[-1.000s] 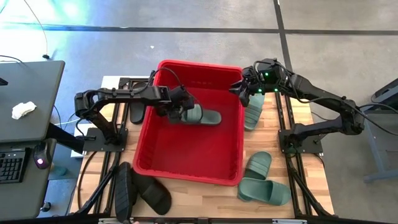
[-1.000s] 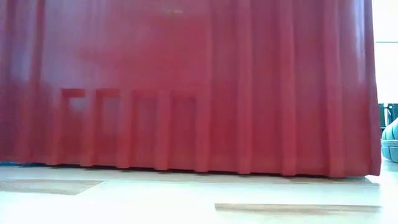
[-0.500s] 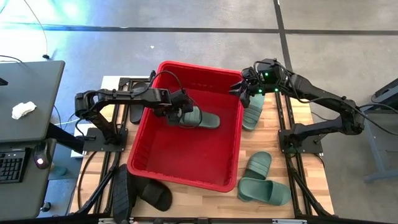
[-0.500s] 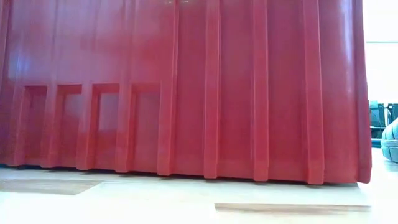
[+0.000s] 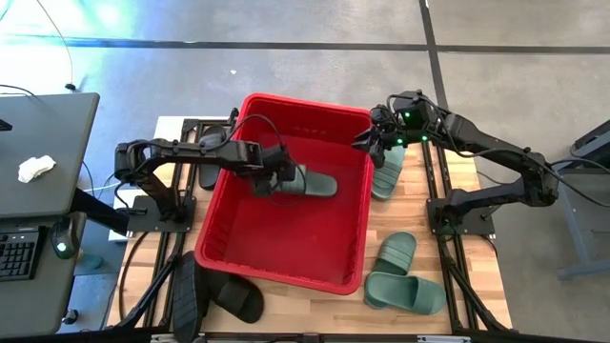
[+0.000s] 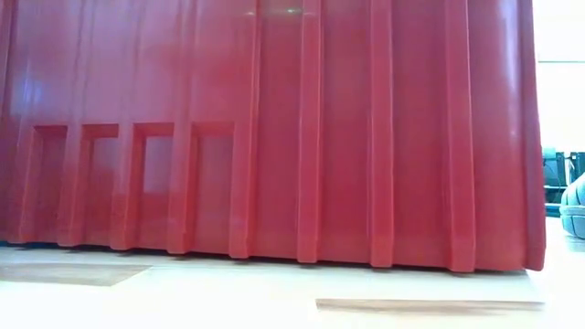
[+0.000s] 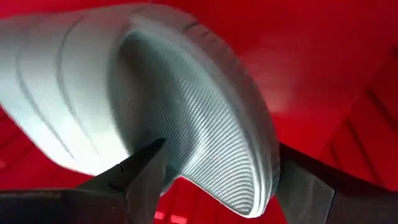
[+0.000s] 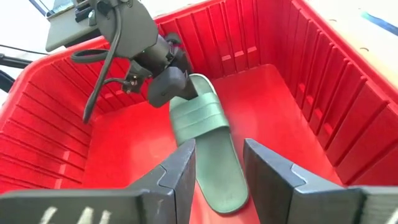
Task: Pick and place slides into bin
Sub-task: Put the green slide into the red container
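A large rectangular red plastic bin (image 5: pixel 286 205) with a rolled rim and ribbed, fluted walls sits in the middle of a pale wooden worktop (image 5: pixel 462 286). From table height, its ribbed outer wall (image 6: pixel 274 137) fills nearly the whole view.

Inside the bin, near its far wall, lies one dark green rubber slide (image 5: pixel 307 181) with a wide ribbed strap. The left end effector (image 5: pixel 272 179) reaches in from the left and is clamped on this slide at the strap end; in the left wrist view the slide (image 7: pixel 174 106) shows a finely textured footbed and grooved strap, with a dark finger (image 7: pixel 140 180) on either side of it. The right wrist view shows the same slide (image 8: pixel 208 146) lying flat on the smooth red floor of the bin, with the left arm's end effector on its far end.

The right end effector (image 5: pixel 374 136) hovers over the bin's far right corner, its fingers (image 8: pixel 180 174) apart and empty.

Outside the bin, one green slide (image 5: pixel 388 171) lies just beside the right wall, and two more green slides (image 5: pixel 400 276) lie near the front right corner. Black slides (image 5: pixel 214 295) lie at the front left corner, partly under the bin's rim.
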### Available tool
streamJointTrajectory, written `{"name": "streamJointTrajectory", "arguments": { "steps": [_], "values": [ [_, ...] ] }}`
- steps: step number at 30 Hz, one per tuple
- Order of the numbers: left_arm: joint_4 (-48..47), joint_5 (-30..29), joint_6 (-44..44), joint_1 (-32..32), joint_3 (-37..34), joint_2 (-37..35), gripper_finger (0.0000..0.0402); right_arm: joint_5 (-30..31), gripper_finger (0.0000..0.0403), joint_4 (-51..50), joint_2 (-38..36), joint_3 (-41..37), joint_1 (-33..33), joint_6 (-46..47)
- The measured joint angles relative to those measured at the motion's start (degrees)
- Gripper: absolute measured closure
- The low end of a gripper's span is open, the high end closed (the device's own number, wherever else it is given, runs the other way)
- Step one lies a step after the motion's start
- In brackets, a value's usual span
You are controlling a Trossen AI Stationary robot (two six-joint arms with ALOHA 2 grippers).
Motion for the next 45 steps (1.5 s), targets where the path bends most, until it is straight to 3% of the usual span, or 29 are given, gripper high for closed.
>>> {"name": "streamJointTrajectory", "arguments": {
  "steps": [23,32,37,41,45],
  "values": [
    [0.7,-14.07,7.17,-3.13,0.02,-0.02,0.0165,-2.02,0.0279,-0.9,0.01,0.0,0.0,-0.04],
    [6.98,-18.77,3.58,-4.42,0.43,-0.2,0.0169,-2.87,0.0279,-0.92,0.01,0.0,0.01,-0.48],
    [9.97,-13.51,-10.74,-4.54,5.28,-0.2,0.0169,-2.58,0.0279,-1.03,0.01,0.0,0.0,1.45],
    [9.68,-3.73,-28.47,-4.38,11.29,-0.4,0.0169,-2.42,0.0279,-5.0,-0.54,0.38,-0.73,5.93],
    [8.44,7.56,-42.37,-4.38,17.73,-0.46,0.0169,1.84,0.0279,-14.98,-0.86,2.91,-2.49,8.68]
  ]
}}
